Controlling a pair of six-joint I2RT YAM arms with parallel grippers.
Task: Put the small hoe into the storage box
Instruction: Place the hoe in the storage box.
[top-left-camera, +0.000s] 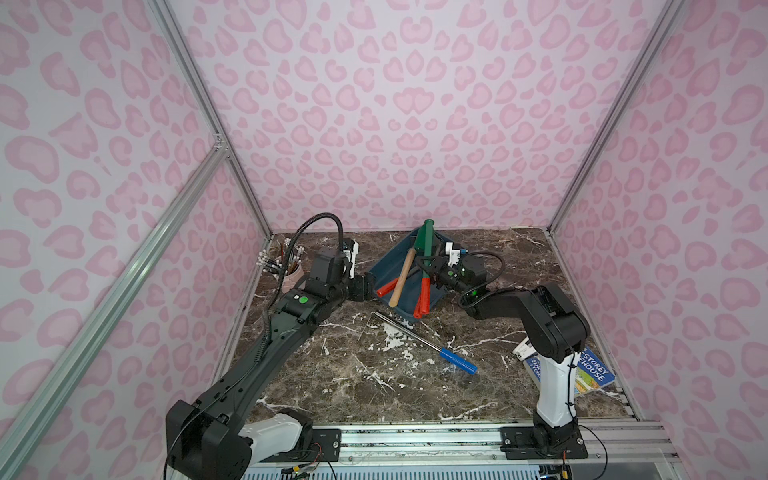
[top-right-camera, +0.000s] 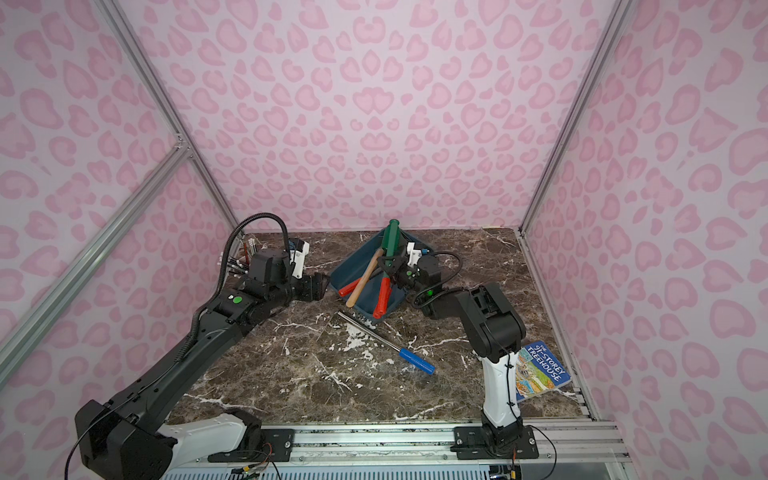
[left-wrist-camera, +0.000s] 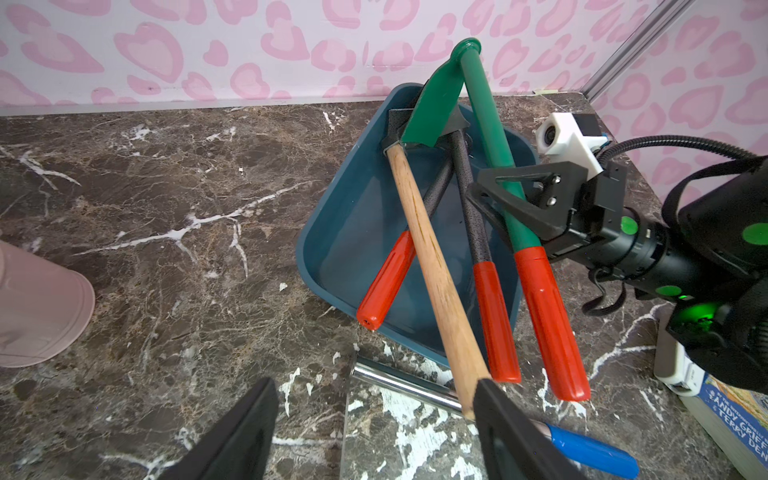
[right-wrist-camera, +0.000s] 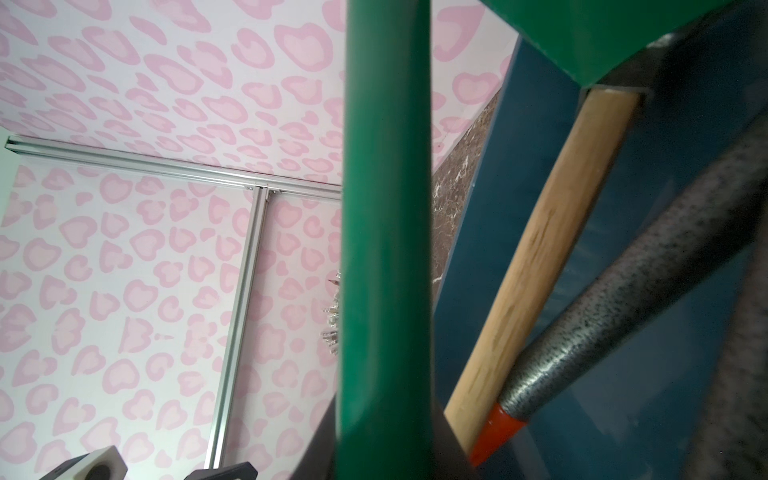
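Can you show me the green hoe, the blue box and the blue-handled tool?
small hoe (left-wrist-camera: 490, 124): left wrist view, on its green shaft.
storage box (left-wrist-camera: 316, 253): left wrist view, on its side wall.
blue-handled tool (top-left-camera: 458, 360): in a top view, on its handle.

Pink cup (top-left-camera: 294, 279) of pens, blue-handled steel rod (top-left-camera: 426, 341), picture book (top-left-camera: 595, 370) — all on marble tabletop (top-left-camera: 353, 386)
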